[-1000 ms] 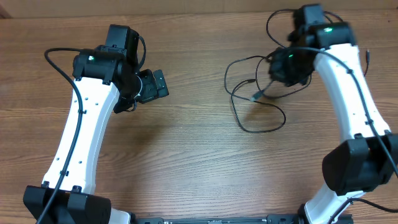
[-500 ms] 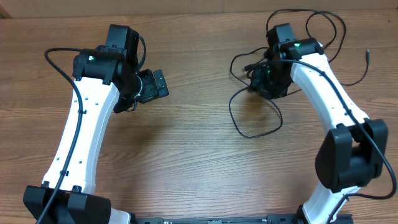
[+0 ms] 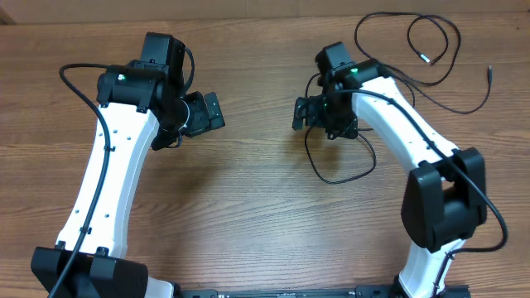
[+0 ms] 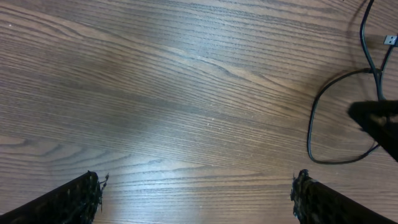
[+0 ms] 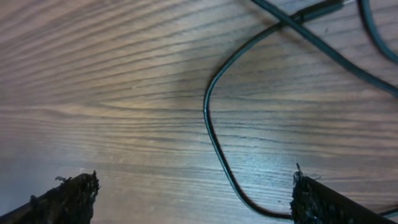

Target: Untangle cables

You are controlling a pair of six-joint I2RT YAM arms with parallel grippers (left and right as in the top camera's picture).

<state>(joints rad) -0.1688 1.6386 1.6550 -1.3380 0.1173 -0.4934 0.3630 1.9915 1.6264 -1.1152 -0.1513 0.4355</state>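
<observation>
Thin black cables lie on the wooden table at the right. One cable (image 3: 340,170) forms a loop below my right gripper (image 3: 308,113); its curve (image 5: 214,127) runs across the table between that gripper's wide-open fingers (image 5: 323,202), lying flat and ungripped. A second cable (image 3: 439,62) curls loosely at the far right, with plug ends showing. My left gripper (image 3: 212,111) hangs open over bare wood at the left, holding nothing. In the left wrist view its fingers (image 4: 78,199) frame empty table, and the cable loop (image 4: 317,118) shows far to the right.
The white arms reach in from the near edge. The thicker black wires along each arm belong to the robot. The table's far edge runs just behind the second cable.
My right gripper has swung left across the table and opened, letting go of the cable. The far-right cable now lies spread out behind it. The left arm has not moved.
</observation>
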